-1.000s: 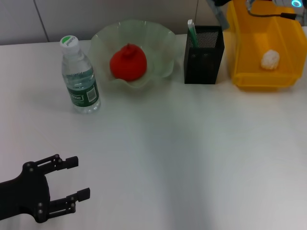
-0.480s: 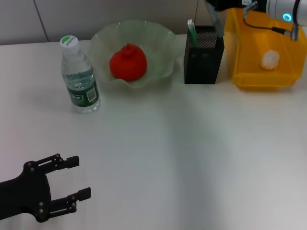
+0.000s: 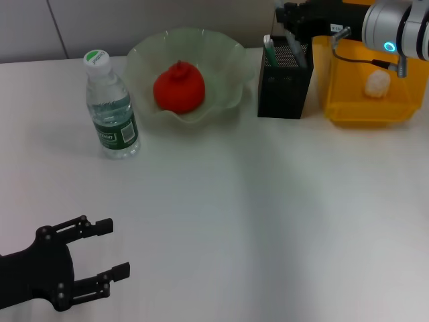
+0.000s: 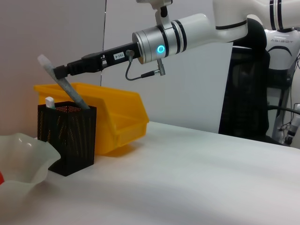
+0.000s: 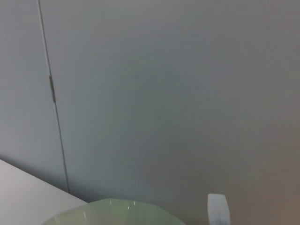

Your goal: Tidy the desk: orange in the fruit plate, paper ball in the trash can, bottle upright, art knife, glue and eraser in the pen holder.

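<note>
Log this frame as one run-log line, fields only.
right pincer: over pen holder, lowering grey stick-like item | left pincer: open, parked near table edge | orange: in fruit plate | bottle: upright | paper ball: in trash can

A broad white matte tabletop (image 3: 255, 221) spreads beneath everything — behind it stands a plain grey panelled wall (image 5: 164, 93), and a black office chair (image 4: 243, 93) waits further off.
</note>
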Robot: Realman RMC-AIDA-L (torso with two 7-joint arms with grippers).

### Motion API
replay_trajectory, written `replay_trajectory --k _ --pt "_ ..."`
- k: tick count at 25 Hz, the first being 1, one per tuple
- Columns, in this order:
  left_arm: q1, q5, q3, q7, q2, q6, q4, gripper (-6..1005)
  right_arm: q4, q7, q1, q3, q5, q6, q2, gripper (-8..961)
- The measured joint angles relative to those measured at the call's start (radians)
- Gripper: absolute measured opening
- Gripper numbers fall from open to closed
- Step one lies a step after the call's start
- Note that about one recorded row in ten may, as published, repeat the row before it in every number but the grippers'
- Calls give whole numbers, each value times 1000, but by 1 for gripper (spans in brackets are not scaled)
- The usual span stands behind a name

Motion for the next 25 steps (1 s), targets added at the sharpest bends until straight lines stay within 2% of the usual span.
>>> replay_trajectory --k 15,21,25 --pt "4 1 0 8 0 -1 -1 758 -40 -4 -18 -9 1 8 10 126" --pt "3 0 0 8 0 -1 -1 759 -58 0 -20 -1 1 9 11 258" --pt "-2 0 -2 -10 2 5 -1 760 -165 63 -80 -2 1 -63 11 392"
